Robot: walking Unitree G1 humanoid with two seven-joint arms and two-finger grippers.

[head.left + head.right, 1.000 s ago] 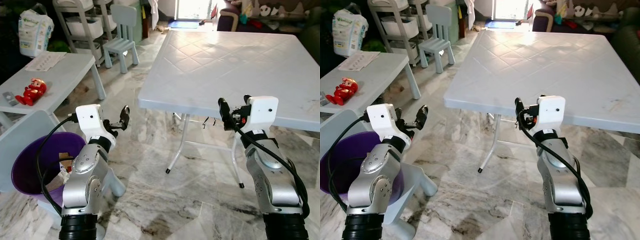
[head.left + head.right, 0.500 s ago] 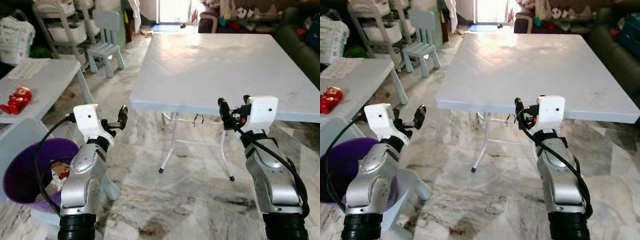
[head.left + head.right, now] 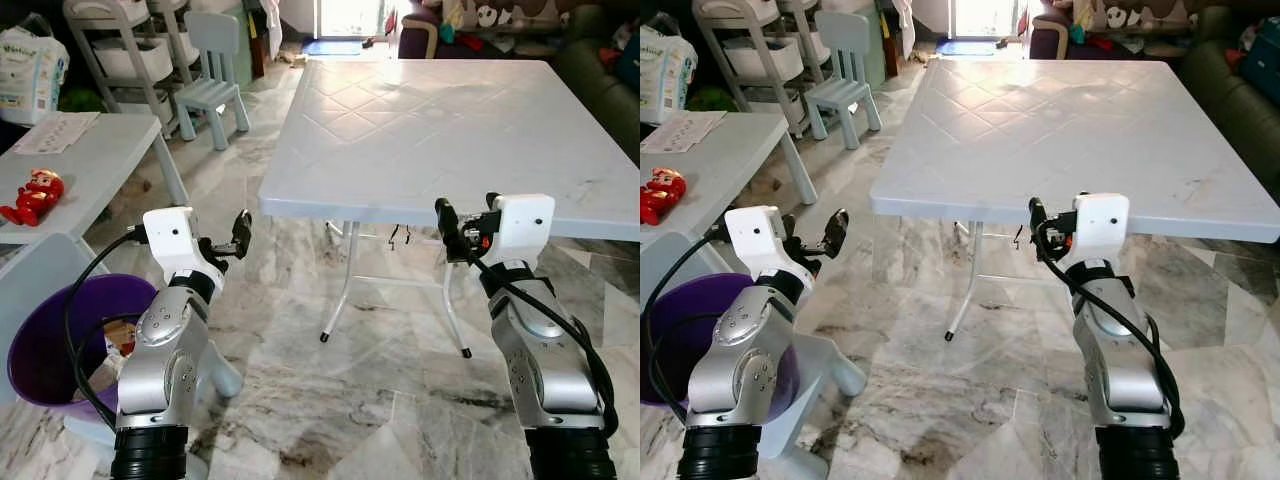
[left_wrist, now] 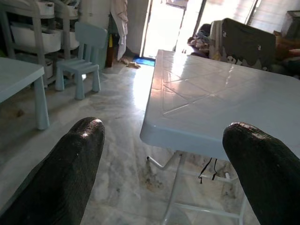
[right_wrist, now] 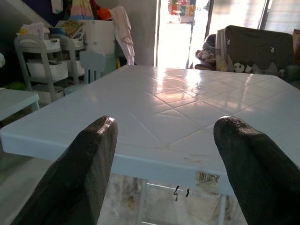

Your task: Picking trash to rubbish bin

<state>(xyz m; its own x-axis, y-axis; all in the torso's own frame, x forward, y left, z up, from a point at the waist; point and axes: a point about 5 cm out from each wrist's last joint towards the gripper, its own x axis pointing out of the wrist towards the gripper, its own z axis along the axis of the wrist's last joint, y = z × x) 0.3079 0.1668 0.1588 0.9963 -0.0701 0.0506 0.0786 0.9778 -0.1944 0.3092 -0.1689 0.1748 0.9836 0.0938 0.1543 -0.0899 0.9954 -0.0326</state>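
I'm seeing both grippers spread wide and holding nothing: the left gripper (image 3: pixel 240 232) is hovering over the marble floor (image 3: pixel 380 400), and the right gripper (image 3: pixel 445 222) is facing the white table (image 3: pixel 450 110) edge. The purple rubbish bin (image 3: pixel 45 340), trash inside, is sitting beside my left arm.

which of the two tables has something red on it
The low table on the robot's left, carrying a red toy figure; the big folding table ahead has nothing red.
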